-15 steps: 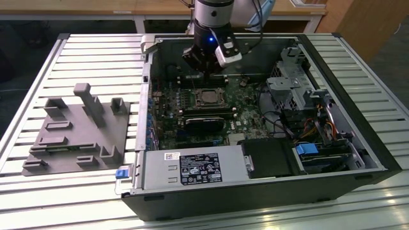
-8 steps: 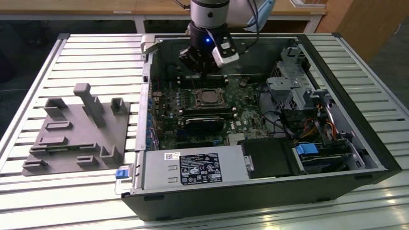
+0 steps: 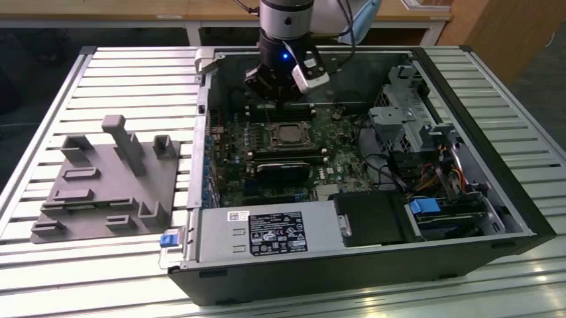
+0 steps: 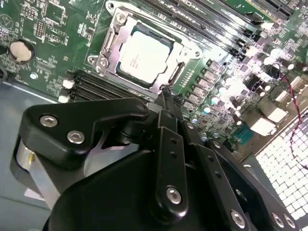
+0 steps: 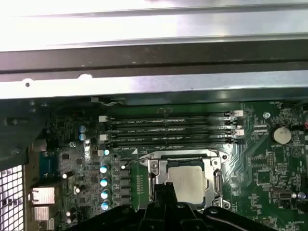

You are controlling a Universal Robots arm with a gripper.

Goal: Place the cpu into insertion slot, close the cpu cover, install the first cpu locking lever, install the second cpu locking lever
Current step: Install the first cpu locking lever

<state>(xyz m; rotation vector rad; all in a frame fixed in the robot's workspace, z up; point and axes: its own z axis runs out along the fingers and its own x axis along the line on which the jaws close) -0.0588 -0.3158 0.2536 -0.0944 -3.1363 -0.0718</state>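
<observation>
Slatted metal table (image 3: 115, 73) carrying an open black computer case (image 3: 354, 278) that lies on its side, with a grey moulded parts tray (image 3: 106, 179) on the table at the exterior view's left, well apart from the case. A green circuit board (image 3: 234, 152) covers the floor of the case. The robot arm (image 3: 287, 20) reaches down from above into the case. Its black gripper (image 3: 281, 99) hangs low over the board, beside the insertion slot (image 3: 272, 136) on the side away from the camera. In both wrist views the gripper (image 4: 166, 94) (image 5: 163, 186) has its two fingers pressed together with nothing between them. The tips sit right at one edge of the slot; whether they touch anything there cannot be told. Four long black memory slots (image 5: 168, 130) run side by side on the board near the slot. The cpu cover (image 4: 110, 43) (image 5: 183, 156), a silver metal frame, lies flat over the slot. The cpu (image 3: 288, 135) (image 4: 142, 54) (image 5: 186, 180) sits inside the slot, its pale metal top showing through the cover's square window. A round silver coin battery (image 4: 21, 49) (image 5: 280, 135) sits on the board off to one side of the slot.
</observation>
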